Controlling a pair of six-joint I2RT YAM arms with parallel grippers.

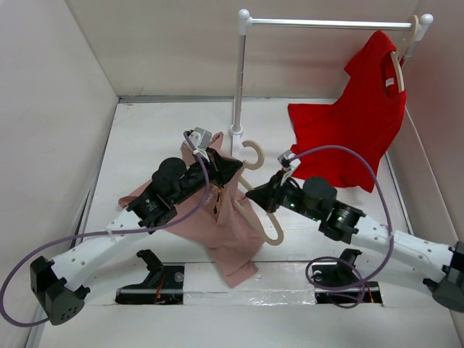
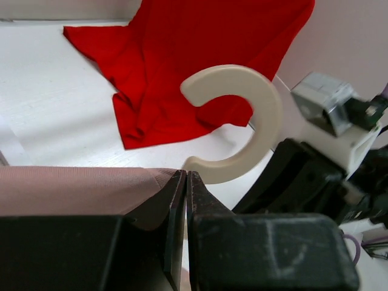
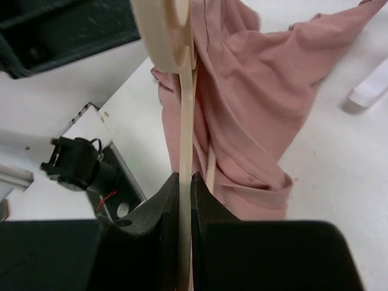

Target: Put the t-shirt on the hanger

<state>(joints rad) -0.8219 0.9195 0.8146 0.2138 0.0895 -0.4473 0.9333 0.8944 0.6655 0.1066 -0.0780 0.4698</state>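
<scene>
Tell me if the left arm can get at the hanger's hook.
Probably: the hook sits just past the left tool, nothing between. But that tool is shut on the t-shirt, so it isn't free to grasp.

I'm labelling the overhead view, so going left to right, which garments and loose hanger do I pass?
First the dusty pink-mauve t-shirt → pale beige wood-look hanger → bright red t-shirt.

White left arm (image 1: 94, 246) and right arm (image 1: 395, 239) carry black joints (image 1: 168, 174), black fingers (image 2: 176, 203), looping purple cables (image 1: 22, 279), perhaps a green light (image 1: 292, 205).
</scene>
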